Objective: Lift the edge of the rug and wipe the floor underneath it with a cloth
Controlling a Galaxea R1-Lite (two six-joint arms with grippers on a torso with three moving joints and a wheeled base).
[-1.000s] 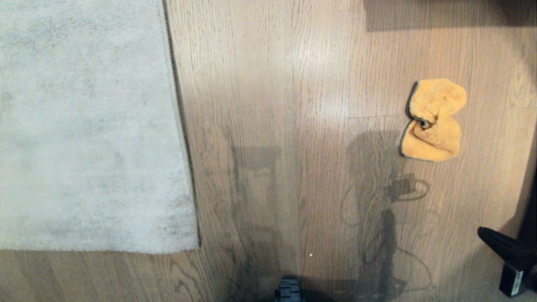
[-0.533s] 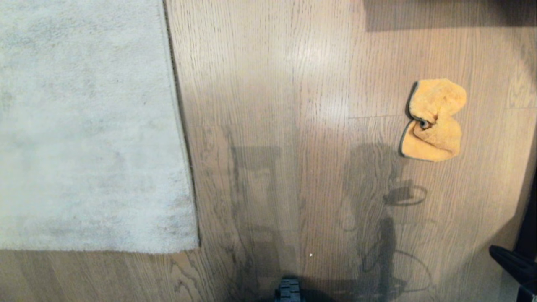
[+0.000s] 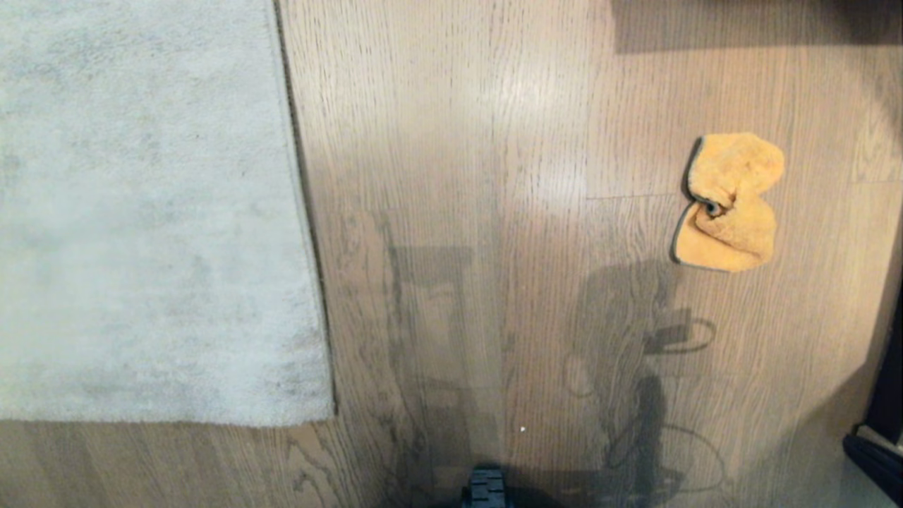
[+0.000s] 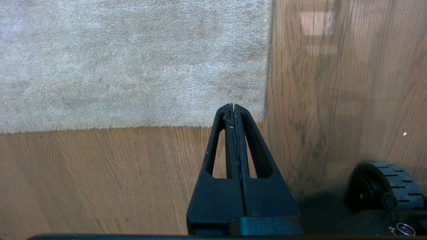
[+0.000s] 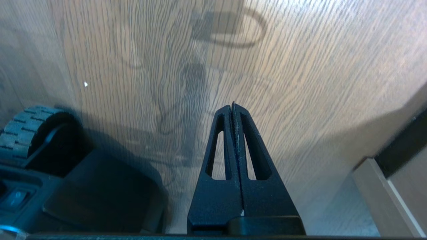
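Right claw [image 5: 233, 106] shifted slightly now, pressed closed, empty.

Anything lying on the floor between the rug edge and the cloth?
No. In the head view, only bare wood floor with shadows separates the rug edge from the orange cloth.

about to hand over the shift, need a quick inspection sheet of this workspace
surface: wood floor, bare between rug and cloth, arm shadows across it
job's things: rug lies flat at the robot's left, its edge not lifted; cloth crumpled on the floor at the right, apart from the rug, untouched
clutter: nothing seen
grippers: left pincer shut, empty, above the rug's near corner; right pincer shut, empty, over bare floor
cables: only shadows of loops on the floor
surroundings: base wheel at the near side; pale furniture edge at the right
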